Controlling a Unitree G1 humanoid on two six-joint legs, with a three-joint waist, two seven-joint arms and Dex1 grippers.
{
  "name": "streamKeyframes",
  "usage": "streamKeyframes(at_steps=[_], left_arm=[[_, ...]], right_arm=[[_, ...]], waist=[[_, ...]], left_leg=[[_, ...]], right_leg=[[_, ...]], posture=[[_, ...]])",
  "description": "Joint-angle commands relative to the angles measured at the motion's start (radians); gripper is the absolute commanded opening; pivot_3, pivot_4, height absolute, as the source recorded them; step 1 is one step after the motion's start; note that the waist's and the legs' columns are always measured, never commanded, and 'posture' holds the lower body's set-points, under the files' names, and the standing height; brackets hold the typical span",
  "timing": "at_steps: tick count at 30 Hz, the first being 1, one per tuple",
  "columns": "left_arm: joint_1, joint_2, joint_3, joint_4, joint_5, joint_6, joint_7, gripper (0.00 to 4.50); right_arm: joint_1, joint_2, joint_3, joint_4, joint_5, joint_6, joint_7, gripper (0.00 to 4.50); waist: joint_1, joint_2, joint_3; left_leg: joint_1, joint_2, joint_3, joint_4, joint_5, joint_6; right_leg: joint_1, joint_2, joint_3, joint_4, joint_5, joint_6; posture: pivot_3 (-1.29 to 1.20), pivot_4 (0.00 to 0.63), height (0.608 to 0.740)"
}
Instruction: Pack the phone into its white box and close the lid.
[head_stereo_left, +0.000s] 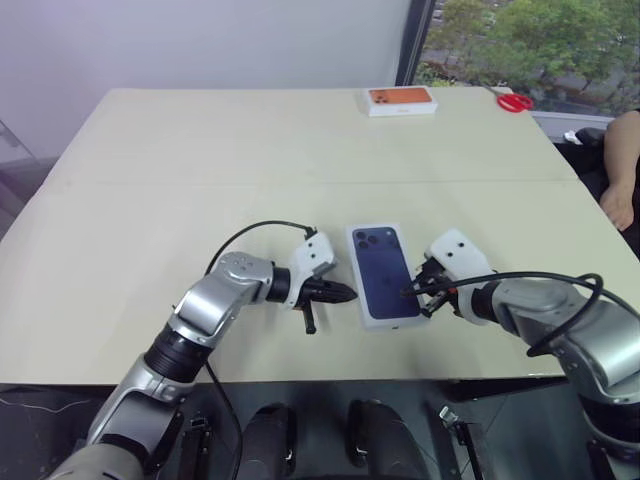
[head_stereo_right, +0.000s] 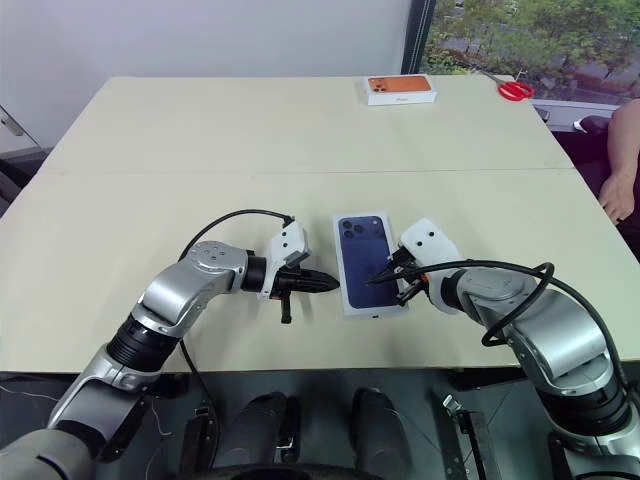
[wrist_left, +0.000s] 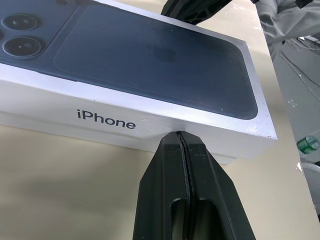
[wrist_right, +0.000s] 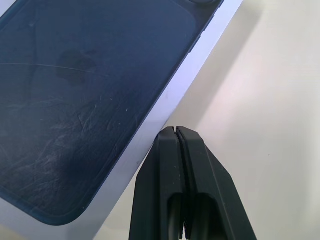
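The white box stands closed on the table, and its lid (head_stereo_left: 383, 272) carries a dark navy picture of a phone on top. The word iPhone is printed on the lid's white side wall (wrist_left: 60, 107). The phone itself is hidden, and the lid covers the box base. My left gripper (head_stereo_left: 350, 293) is shut, with its tip (wrist_left: 181, 135) pressed against that long side wall. On the opposite long side, my right gripper (head_stereo_left: 408, 292) is shut too, its tip (wrist_right: 175, 131) at the lid's edge.
A white box with an orange top (head_stereo_left: 400, 100) lies at the table's far edge, with red scissors (head_stereo_left: 514, 102) to its right. A person's hand (head_stereo_left: 618, 203) rests at the right edge. The table's near edge (head_stereo_left: 330, 378) runs just below both grippers.
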Motion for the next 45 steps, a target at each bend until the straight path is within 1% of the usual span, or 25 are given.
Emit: streamKeyframes(at_steps=[1,7,12,16,19,22,24,27,29,32,35,38,41,43,45], left_arm=[[-0.031,-0.02,0.021,-0.004,-0.012,-0.029,0.01,0.0],[-0.034,-0.032,0.044,0.007,-0.026,-0.022,0.025,0.0],[-0.028,-0.025,0.082,-0.011,-0.053,0.001,0.026,0.0],[-0.04,-0.023,0.152,-0.012,-0.106,0.022,0.032,0.0],[-0.065,-0.031,0.174,0.013,-0.116,0.021,0.05,0.0],[-0.112,-0.068,0.157,0.071,-0.093,-0.006,0.074,0.0],[-0.144,-0.097,0.133,0.132,-0.047,-0.038,0.113,0.0],[-0.202,-0.146,0.113,0.256,0.02,-0.063,0.19,0.0],[-0.227,-0.165,0.116,0.307,0.037,-0.058,0.218,0.0],[-0.265,-0.183,0.045,0.412,0.117,-0.043,0.246,0.0],[-0.251,-0.186,-0.002,0.41,0.131,-0.026,0.212,0.0],[-0.237,-0.183,-0.024,0.404,0.148,-0.015,0.208,0.0],[-0.227,-0.182,-0.021,0.404,0.155,-0.005,0.218,0.0],[-0.219,-0.185,0.027,0.398,0.137,-0.011,0.241,0.0],[-0.209,-0.19,0.09,0.388,0.12,-0.061,0.271,0.0]], right_arm=[[-0.002,0.013,0.007,-0.034,0.011,-0.023,0.023,0.06],[-0.009,0.012,-0.006,-0.018,-0.007,-0.023,0.013,0.06],[-0.005,-0.012,-0.025,-0.031,-0.006,-0.028,0.032,0.06],[0.042,-0.092,-0.091,-0.03,-0.018,-0.096,0.088,0.06],[0.091,-0.136,-0.14,-0.029,-0.02,-0.159,0.133,0.06],[0.131,-0.121,-0.211,-0.11,0.07,-0.199,0.222,0.06],[0.151,-0.097,-0.211,-0.157,0.115,-0.2,0.242,0.06],[0.179,-0.072,-0.156,-0.189,0.116,-0.192,0.214,0.06],[0.186,-0.065,-0.129,-0.189,0.105,-0.189,0.194,0.06],[0.214,-0.055,-0.042,-0.147,0.058,-0.151,0.127,0.06],[0.222,-0.026,-0.027,-0.11,0.039,-0.121,0.08,0.06],[0.223,-0.019,-0.031,-0.109,0.04,-0.105,0.07,0.06],[0.222,-0.02,-0.036,-0.108,0.041,-0.102,0.065,0.06],[0.205,-0.004,-0.052,-0.098,0.016,-0.143,0.041,0.06],[0.179,0.028,-0.073,-0.075,-0.028,-0.206,-0.005,0.06]], waist=[[0.0,0.0,0.0],[0.0,0.0,0.0],[0.0,0.0,0.0],[0.001,0.0,0.0],[0.001,0.0,0.0],[0.002,0.0,0.0],[0.003,0.0,0.0],[0.003,-0.001,-0.001],[0.002,-0.001,0.0],[0.001,-0.001,0.0],[0.001,-0.002,-0.002],[0.001,-0.004,-0.004],[0.001,-0.004,-0.006],[0.001,-0.005,-0.006],[0.0,-0.005,-0.006]], left_leg=[[0.0,0.0,0.0,0.0,0.0,0.0],[0.0,0.0,0.0,0.0,0.0,0.0],[0.0,0.0,0.0,0.0,0.0,0.0],[0.0,0.0,0.0,0.0,0.0,0.0],[0.0,0.0,0.0,0.0,0.0,0.0],[0.001,0.0,-0.001,0.0,0.0,0.0],[0.001,0.0,-0.001,0.0,0.0,0.0],[0.001,0.0,-0.001,0.0,0.0,0.0],[0.001,-0.001,-0.001,0.001,0.0,0.0],[0.001,-0.001,-0.001,0.0,0.0,0.0],[0.002,0.0,-0.001,0.0,0.0,0.0],[0.005,0.0,-0.001,0.0,0.0,0.0],[0.007,0.0,-0.002,0.0,-0.001,0.001],[0.009,0.0,-0.002,0.0,-0.001,0.002],[0.01,0.0,-0.002,0.0,-0.002,0.002]], right_leg=[[0.0,0.0,0.0,0.0,0.0,0.0],[0.0,0.0,0.0,0.0,0.0,0.0],[0.0,0.0,0.0,0.0,0.0,0.0],[0.0,0.0,0.0,0.0,0.0,0.0],[0.0,0.0,0.0,0.0,0.0,0.0],[0.001,0.001,0.0,0.0,0.0,0.0],[0.001,0.001,0.0,0.0,0.0,0.001],[0.002,0.001,0.0,0.0,0.0,0.001],[0.003,0.0,0.0,0.0,0.0,0.001],[0.002,0.001,0.0,0.0,0.0,0.001],[0.003,0.0,0.0,0.0,0.0,0.001],[0.006,0.0,0.0,-0.001,-0.001,0.001],[0.009,0.0,-0.001,-0.002,-0.001,0.001],[0.011,0.0,-0.001,-0.003,-0.001,0.001],[0.012,0.0,-0.001,-0.004,-0.001,0.001]], posture=[[0.0,0.15,0.74],[0.0,0.15,0.74],[0.0,0.15,0.74],[0.0,0.15,0.74],[0.0,0.15,0.74],[0.0,0.15,0.74],[0.0,0.15,0.74],[0.0,0.15,0.74],[0.0,0.15,0.74],[0.0,0.15,0.74],[0.0,0.15,0.74],[0.0,0.15,0.74],[0.0,0.15,0.74],[0.0,0.15,0.74],[0.0,0.15,0.74]])
